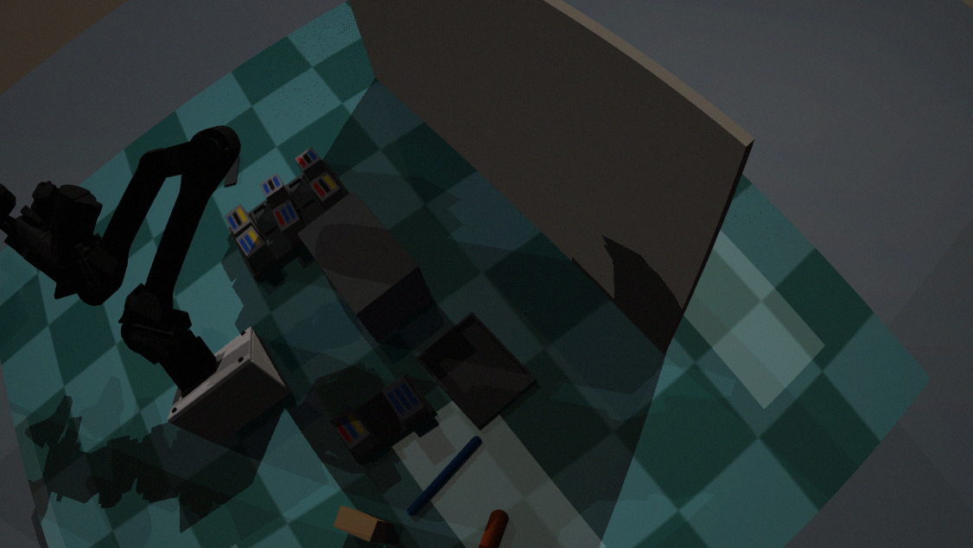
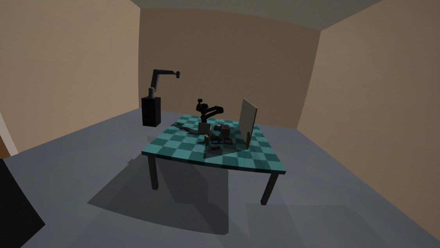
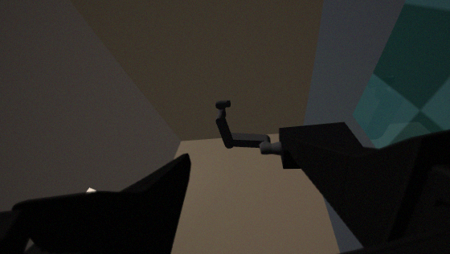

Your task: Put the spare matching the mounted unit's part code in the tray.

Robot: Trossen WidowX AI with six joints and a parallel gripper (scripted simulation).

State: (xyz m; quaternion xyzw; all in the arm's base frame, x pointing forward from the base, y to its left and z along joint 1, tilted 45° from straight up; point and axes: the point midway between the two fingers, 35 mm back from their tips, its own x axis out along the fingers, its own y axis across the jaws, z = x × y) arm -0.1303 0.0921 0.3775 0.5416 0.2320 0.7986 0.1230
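Teal checks cover the bench (image 1: 783,408): from above, spares (image 1: 282,211) cluster beside the tall mounted unit (image 1: 367,262), whose back faces the board (image 1: 544,149); the tray (image 1: 476,371) waits near. Outside, the arm (image 2: 209,111) folds back. At the wrist, the claw (image 3: 241,193) gapes wide, holding nothing, aimed off the bench.

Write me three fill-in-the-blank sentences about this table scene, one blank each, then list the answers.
1. The gripper is ____, with nothing between its fingers.
2. The dark tray holds ____ of the spares.
3. The long rod lying near the tray is ____ in colour.

Missing words: open; none; blue
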